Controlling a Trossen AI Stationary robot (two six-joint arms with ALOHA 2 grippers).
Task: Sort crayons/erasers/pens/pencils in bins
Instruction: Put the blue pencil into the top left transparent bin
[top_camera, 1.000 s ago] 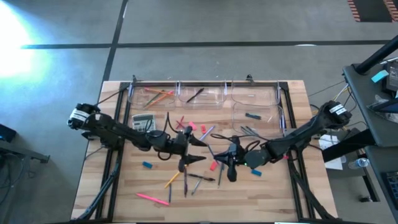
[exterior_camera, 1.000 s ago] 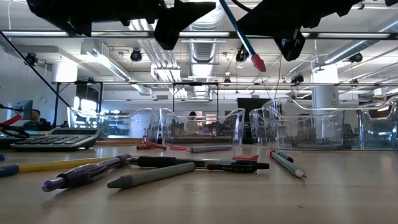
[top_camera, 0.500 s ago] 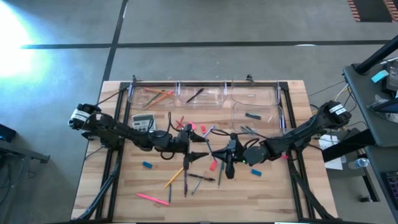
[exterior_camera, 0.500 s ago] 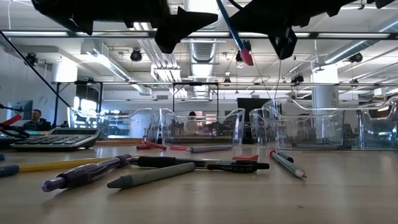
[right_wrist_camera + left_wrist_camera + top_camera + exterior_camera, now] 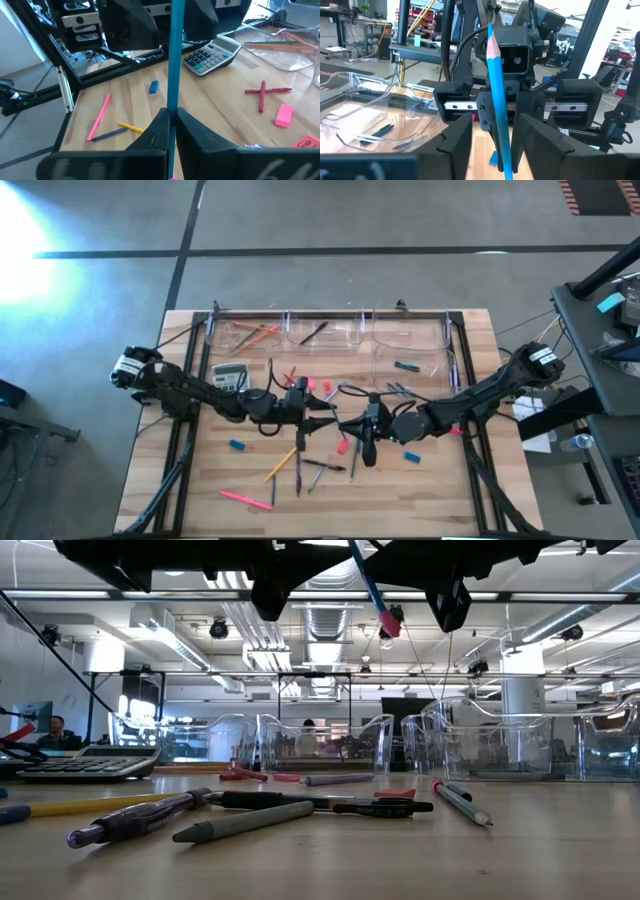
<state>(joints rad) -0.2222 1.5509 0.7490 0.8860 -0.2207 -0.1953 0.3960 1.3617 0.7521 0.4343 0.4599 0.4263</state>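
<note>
Closer now vs a sec ago: both arms have drawn together over mid-tabletop (image 5: 200, 490), tips almost meeting. Right gripper (image 5: 171, 131) pinches a blue pencil (image 5: 174, 55), fingers pressed tight on the shaft. That pencil runs up between the left gripper (image 5: 492, 150) fingers, which are partly open w/ gaps either side, not gripping. Low view shows its pink eraser end hanging down, well above the wood. Below lie loose pens (image 5: 315, 804) and pencils (image 5: 70, 806); pink erasers (image 5: 284, 114) beside a red crayon cross. Calculator (image 5: 230, 376) sits farther back. Bins (image 5: 325, 332) line the far edge, holding prob. orange pencils and a dark pen.
</note>
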